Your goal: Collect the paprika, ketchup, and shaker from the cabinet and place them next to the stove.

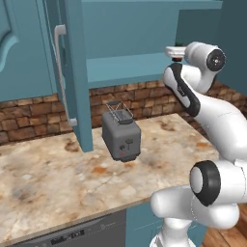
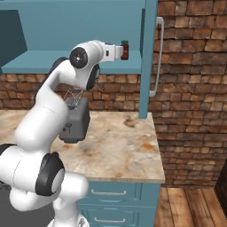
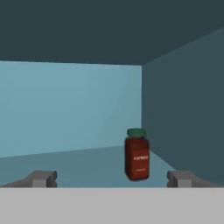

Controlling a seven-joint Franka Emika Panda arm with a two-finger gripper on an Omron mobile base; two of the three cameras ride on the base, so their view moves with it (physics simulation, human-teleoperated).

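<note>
Gripper (image 3: pixel 111 178) jaws stand wide apart, facing our small red paprika jar with green cap (image 3: pixel 137 154) on the teal cabinet shelf (image 3: pixel 65 164) (right of centre); next we advance and close.

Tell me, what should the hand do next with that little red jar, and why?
Probably ease forward and a touch right before closing. In the hand view the paprika stands upright on the cabinet shelf, ahead of the open gripper and right of centre, nearer one finger, not yet between them.
</note>
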